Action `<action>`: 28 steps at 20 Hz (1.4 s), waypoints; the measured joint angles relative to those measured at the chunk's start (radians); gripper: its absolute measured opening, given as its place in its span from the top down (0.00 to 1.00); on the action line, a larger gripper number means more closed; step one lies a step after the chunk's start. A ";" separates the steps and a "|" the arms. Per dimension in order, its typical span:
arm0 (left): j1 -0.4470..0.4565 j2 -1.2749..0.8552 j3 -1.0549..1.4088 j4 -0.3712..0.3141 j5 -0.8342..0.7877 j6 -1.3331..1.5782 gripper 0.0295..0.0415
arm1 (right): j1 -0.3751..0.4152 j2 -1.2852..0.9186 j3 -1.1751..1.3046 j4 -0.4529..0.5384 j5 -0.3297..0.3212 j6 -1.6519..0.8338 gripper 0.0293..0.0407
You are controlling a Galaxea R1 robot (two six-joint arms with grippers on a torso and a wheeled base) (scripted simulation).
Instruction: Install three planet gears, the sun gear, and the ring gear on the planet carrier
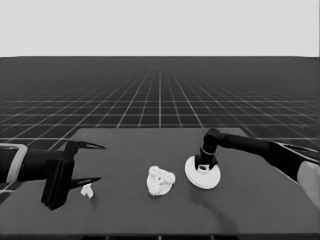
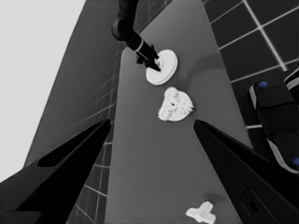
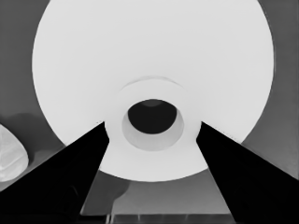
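The ring gear (image 1: 210, 179), the larger round part with a raised hub and hole, is right of the table's middle. My right gripper (image 1: 204, 167) comes down on it from the right. In the right wrist view its fingers press both sides of the hub on the ring gear (image 3: 149, 46), right gripper (image 3: 152, 128) shut on it. To its left lies the planet carrier (image 1: 160, 181), the smaller round part, with toothed planet gears (image 2: 175, 105) on top. My left gripper (image 1: 102, 163) waits open at the table's left end.
A thin white piece (image 1: 87, 190) lies on the table under the left fingers, not held; it also shows in the left wrist view, thin white piece (image 2: 202, 213). Dark machinery with blue lights (image 2: 275, 121) stands past the table's edge.
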 joint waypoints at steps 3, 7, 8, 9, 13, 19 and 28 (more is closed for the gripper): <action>0.000 0.000 0.000 0.000 0.000 0.000 0.25 | 0.000 0.000 0.000 0.000 0.000 0.000 0.51; 0.000 0.000 0.000 0.000 0.000 0.000 0.25 | 0.145 -0.047 0.112 0.108 -0.100 0.047 0.51; 0.000 0.000 0.000 0.000 0.000 0.000 0.25 | 0.163 -0.049 0.115 0.122 -0.109 0.048 0.51; 0.000 0.000 0.000 0.000 0.000 0.000 0.25 | 0.173 -0.049 0.116 0.130 -0.115 0.049 0.51; 0.000 0.000 0.000 0.000 0.000 0.000 0.25 | 0.183 -0.049 0.116 0.140 -0.122 0.048 0.51; 0.000 0.000 0.000 0.000 0.000 0.000 0.25 | 0.139 0.423 0.081 0.079 -0.154 0.482 0.51; 0.000 0.000 0.000 0.000 0.000 0.000 0.25 | 0.050 0.486 -0.021 -0.008 -0.132 0.451 0.51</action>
